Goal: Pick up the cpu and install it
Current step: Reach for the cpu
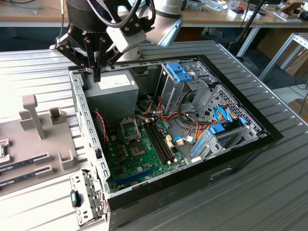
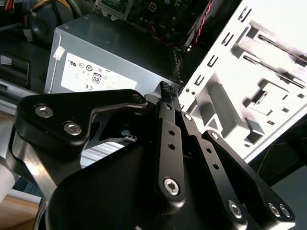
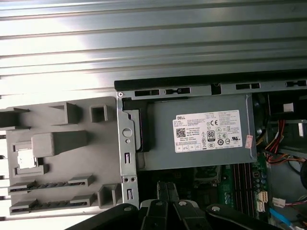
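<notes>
One small square chip, the cpu (image 3: pixel 26 158), lay flat in a square pocket of the grey fixture tray (image 3: pixel 96 158) in the first wrist view. It sat outside the computer case (image 3: pixel 125 143), near that case's perforated metal wall. Its top appeared pale and silvery (glare hid any rim colour and any marking).

The gripper (image 2: pixel 166 89) was well apart from the chip. In the second wrist view its black fingers (image 2: pixel 168 143) were pressed together with nothing between them, their tips hanging above the grey power supply (image 2: pixel 120 52).

A white label (image 3: pixel 207 130) on the power supply's top face carried a logo, a square code, several lines of small print and rows of certification marks. A smaller pinkish sticker (image 3: pixel 248 141) sat just beside the label's corner.

In the exterior view the green motherboard (image 1: pixel 144 156) lay on the case floor, with its socket (image 1: pixel 129 129) near the power supply.
</notes>
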`<state>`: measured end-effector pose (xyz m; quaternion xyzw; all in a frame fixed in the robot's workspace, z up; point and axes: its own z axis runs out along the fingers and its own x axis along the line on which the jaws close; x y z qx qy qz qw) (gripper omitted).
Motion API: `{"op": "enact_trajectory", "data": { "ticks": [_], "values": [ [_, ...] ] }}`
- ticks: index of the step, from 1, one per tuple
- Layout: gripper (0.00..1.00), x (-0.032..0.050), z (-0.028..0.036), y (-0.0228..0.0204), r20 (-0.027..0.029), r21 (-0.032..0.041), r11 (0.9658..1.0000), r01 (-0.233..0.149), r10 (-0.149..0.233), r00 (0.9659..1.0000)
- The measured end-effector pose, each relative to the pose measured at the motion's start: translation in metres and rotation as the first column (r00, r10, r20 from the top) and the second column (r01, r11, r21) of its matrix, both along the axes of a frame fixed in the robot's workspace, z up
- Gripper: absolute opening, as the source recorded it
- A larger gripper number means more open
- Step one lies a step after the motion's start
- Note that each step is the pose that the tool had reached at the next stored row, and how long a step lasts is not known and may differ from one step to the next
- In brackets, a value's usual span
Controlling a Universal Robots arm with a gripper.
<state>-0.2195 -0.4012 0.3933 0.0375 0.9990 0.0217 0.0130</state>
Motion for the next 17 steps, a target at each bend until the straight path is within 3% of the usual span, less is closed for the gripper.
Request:
{"op": "enact_trajectory", "data": {
  "ticks": [17],
  "values": [
    [0.11, -0.0098, 0.0000, 0.0000, 0.0000, 0.0000, 1.0000, 0.000, 0.000, 1.0000]
  ]
}}
